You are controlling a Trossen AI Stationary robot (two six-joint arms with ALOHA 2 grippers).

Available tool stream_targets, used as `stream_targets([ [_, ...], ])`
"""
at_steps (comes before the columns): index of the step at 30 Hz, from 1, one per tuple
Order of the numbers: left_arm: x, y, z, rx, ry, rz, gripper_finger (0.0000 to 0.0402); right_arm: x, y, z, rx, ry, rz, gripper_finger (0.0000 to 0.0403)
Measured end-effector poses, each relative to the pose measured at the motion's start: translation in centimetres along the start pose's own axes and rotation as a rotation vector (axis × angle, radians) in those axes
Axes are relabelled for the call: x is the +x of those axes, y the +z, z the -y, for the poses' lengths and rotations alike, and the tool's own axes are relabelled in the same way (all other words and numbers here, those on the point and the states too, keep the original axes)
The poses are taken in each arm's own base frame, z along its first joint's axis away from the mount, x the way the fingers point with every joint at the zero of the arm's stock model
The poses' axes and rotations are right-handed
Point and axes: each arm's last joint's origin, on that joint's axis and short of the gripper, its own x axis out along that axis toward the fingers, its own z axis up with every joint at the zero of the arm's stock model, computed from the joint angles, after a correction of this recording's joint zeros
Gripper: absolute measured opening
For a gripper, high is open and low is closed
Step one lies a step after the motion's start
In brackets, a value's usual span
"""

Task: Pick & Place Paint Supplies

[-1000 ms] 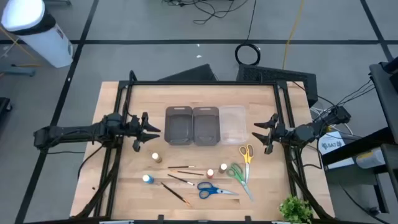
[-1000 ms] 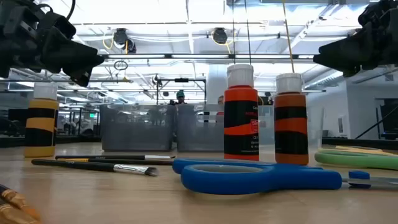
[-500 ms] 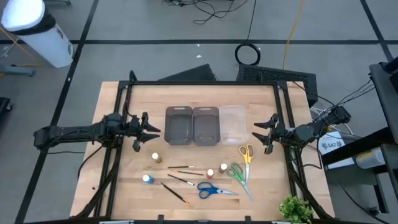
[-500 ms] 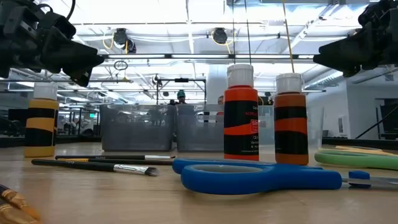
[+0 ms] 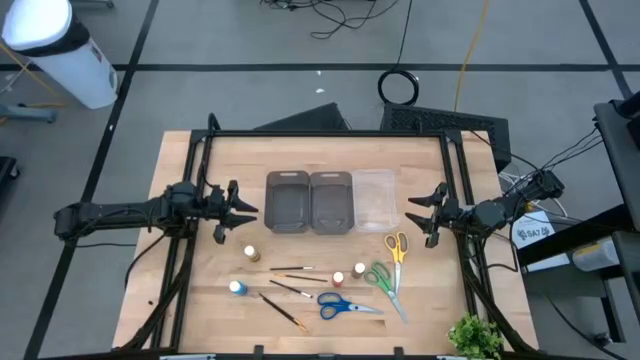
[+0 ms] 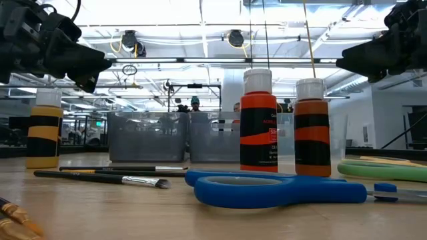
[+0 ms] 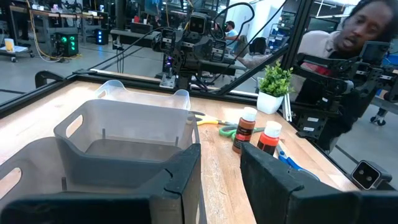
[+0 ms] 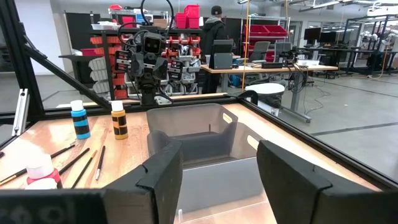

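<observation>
no movement since earlier | left gripper (image 5: 243,211), right gripper (image 5: 413,212) spread, empty | 4 bottles (image 5: 251,253) nearer table front

The low view's edge cuts off the green scissors (image 6: 393,171).

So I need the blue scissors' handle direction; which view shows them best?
The high view: the blue scissors show whole from above, handles toward the left arm's side. The low view shows them edge-on; the left wrist view shows a sliver; the right wrist view none.
</observation>
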Motion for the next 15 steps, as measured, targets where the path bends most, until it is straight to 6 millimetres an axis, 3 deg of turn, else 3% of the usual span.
stream_targets([
  [15,0.0,0.0,0.0,0.0,0.0,0.0,0.0124,0.0,0.0,0.0,0.0,0.0,0.0,0.0194],
])
